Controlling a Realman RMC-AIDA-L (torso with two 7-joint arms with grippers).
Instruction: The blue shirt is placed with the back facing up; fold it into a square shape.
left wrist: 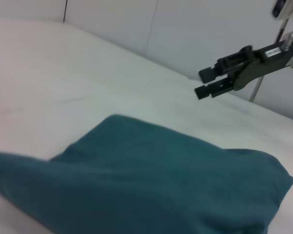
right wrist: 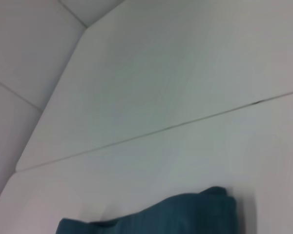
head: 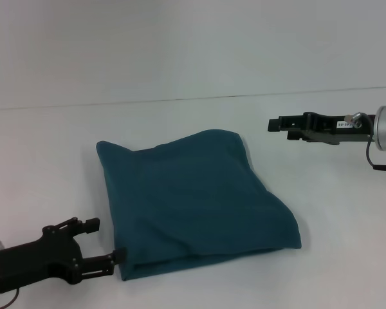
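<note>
The blue shirt (head: 193, 203) lies folded into a rough square, plain side up, mid-table (head: 180, 51), w/ edges puffy and one corner rounded. Left gripper (head: 106, 243) sits low at the shirt's near-left corner, fingers spread apart, lower fingertip just at the cloth edge, nothing pinched. Right gripper (head: 275, 124) hangs above the table, right of the shirt's far corner and apart from it, fingers close together w/ a slim gap, carrying nothing.
</note>
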